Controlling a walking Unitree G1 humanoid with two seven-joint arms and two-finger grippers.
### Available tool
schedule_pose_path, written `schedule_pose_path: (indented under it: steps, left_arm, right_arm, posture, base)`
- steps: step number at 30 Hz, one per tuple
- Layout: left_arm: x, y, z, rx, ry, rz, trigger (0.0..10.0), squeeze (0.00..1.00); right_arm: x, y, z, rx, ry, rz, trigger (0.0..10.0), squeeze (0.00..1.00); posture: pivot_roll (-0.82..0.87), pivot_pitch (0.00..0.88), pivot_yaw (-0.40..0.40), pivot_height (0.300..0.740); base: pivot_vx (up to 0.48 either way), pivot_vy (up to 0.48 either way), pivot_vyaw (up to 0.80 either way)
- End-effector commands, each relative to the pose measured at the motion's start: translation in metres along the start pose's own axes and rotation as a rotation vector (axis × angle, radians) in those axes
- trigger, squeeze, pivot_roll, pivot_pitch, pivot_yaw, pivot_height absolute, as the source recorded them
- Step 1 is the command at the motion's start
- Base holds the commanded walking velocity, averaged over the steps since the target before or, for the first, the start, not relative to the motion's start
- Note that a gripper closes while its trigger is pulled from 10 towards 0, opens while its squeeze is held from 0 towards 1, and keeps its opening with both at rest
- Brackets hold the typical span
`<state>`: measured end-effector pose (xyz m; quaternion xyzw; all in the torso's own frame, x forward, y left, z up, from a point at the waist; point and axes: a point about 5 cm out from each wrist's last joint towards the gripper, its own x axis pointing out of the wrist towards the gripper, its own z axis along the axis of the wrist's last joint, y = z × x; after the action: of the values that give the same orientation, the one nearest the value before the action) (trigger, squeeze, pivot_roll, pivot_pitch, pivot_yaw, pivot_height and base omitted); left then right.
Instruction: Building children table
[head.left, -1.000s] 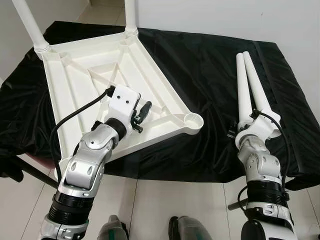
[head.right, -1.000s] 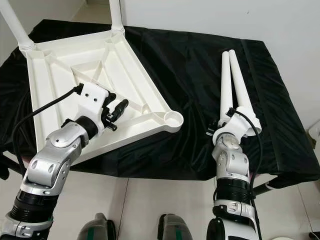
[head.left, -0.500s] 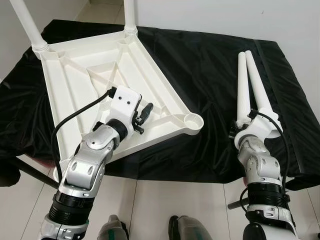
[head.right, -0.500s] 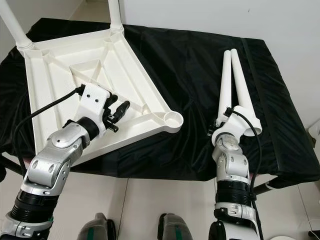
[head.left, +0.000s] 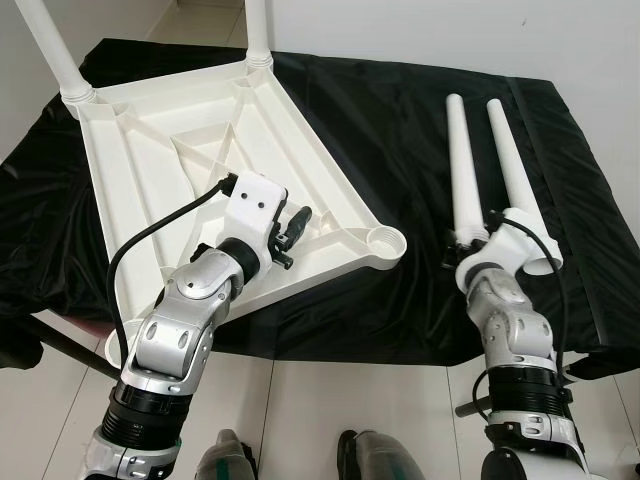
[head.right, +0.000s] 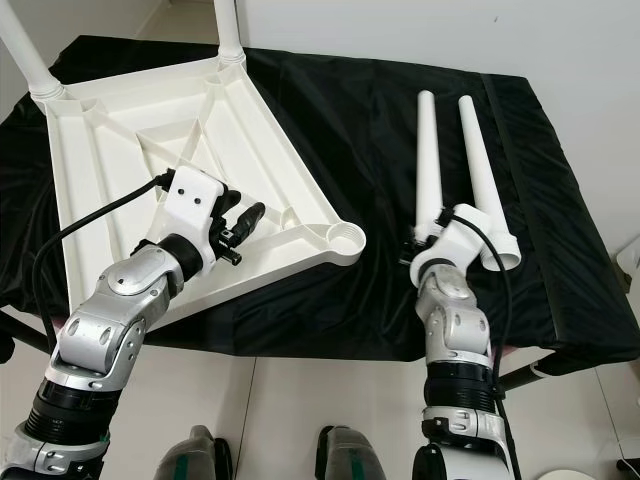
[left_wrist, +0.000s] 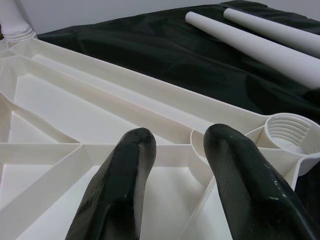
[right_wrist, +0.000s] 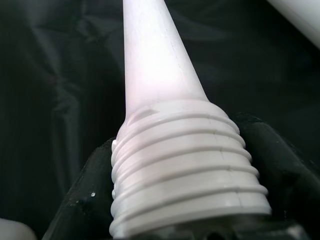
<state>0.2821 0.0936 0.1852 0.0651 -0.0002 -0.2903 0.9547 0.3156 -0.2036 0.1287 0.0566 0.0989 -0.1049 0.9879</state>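
Black-draped desk (head.left: 400, 110): a leg is gripped, ready for fitting.

Right claw (head.right: 432, 240) is clenched on the threaded end of one loose leg (head.left: 463, 165), which lies on the cloth beside a second leg (head.left: 512, 160). Left claw (head.left: 290, 228), fingers parted and grasping nothing, hovers over the upturned tabletop (head.left: 170, 170), near its empty corner socket (head.left: 385, 241); two far legs stand fitted. Next, I judge, the leg must be lifted, aligned with that socket and screwed in. No writing is legible.
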Motion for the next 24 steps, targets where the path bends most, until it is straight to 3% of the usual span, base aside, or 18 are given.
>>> schedule_pose_path:
  steps: [1, 2, 4, 5, 6, 9, 13, 19, 24]
  left_arm:
    - [-0.003, -0.004, 0.003, -0.013, -0.012, -0.064, 10.0, 0.0]
    - [-0.004, -0.005, 0.004, -0.027, -0.018, -0.089, 10.0, 0.0]
    - [-0.004, -0.005, 0.004, -0.027, -0.018, -0.089, 10.0, 0.0]
    - [-0.005, -0.006, 0.006, -0.035, -0.026, -0.115, 10.0, 0.0]
    - [-0.007, -0.009, 0.008, -0.039, -0.038, -0.162, 10.0, 0.0]
    - [-0.007, -0.009, 0.008, -0.039, -0.038, -0.162, 10.0, 0.0]
    - [-0.02, -0.019, 0.015, -0.009, -0.059, -0.36, 10.0, 0.0]
    - [-0.032, -0.026, 0.012, 0.01, -0.012, -0.512, 10.0, 0.0]
    - [-0.037, -0.029, 0.012, 0.012, 0.001, -0.562, 10.0, 0.0]
  right_arm:
    - [-0.003, -0.001, 0.005, -0.007, -0.045, 0.003, 0.0, 0.0]
    - [-0.003, -0.002, 0.008, -0.009, -0.063, -0.006, 3.6, 0.0]
    - [-0.003, -0.002, 0.008, -0.009, -0.063, -0.006, 3.6, 0.0]
    - [-0.002, -0.003, 0.011, -0.012, -0.081, -0.018, 10.0, 0.0]
    - [-0.001, -0.005, 0.016, -0.015, -0.104, -0.043, 10.0, 0.0]
    - [-0.001, -0.005, 0.016, -0.015, -0.104, -0.043, 10.0, 0.0]
    - [0.001, -0.013, 0.026, 0.001, -0.15, -0.124, 10.0, 0.0]
    - [0.002, -0.02, 0.034, 0.029, -0.186, -0.218, 10.0, 0.0]
    - [0.001, -0.022, 0.035, 0.047, -0.186, -0.249, 10.0, 0.0]
  posture:
    - [-0.07, 0.075, -0.006, 0.74]
    - [-0.07, 0.075, -0.006, 0.74]
    - [-0.07, 0.075, -0.006, 0.74]
    - [-0.07, 0.071, -0.007, 0.74]
    - [-0.07, 0.071, -0.01, 0.74]
    - [-0.07, 0.071, -0.01, 0.74]
    - [-0.07, 0.063, -0.015, 0.74]
    - [-0.07, 0.054, -0.014, 0.74]
    - [-0.07, 0.052, -0.014, 0.74]
  base:
    - [0.0, 0.0, 0.0]
    - [0.0, 0.0, 0.0]
    - [0.0, 0.0, 0.0]
    - [0.0, 0.0, 0.0]
    - [0.0, 0.0, 0.0]
    - [0.0, 0.0, 0.0]
    - [0.0, 0.0, 0.0]
    - [0.0, 0.0, 0.0]
    - [0.0, 0.0, 0.0]
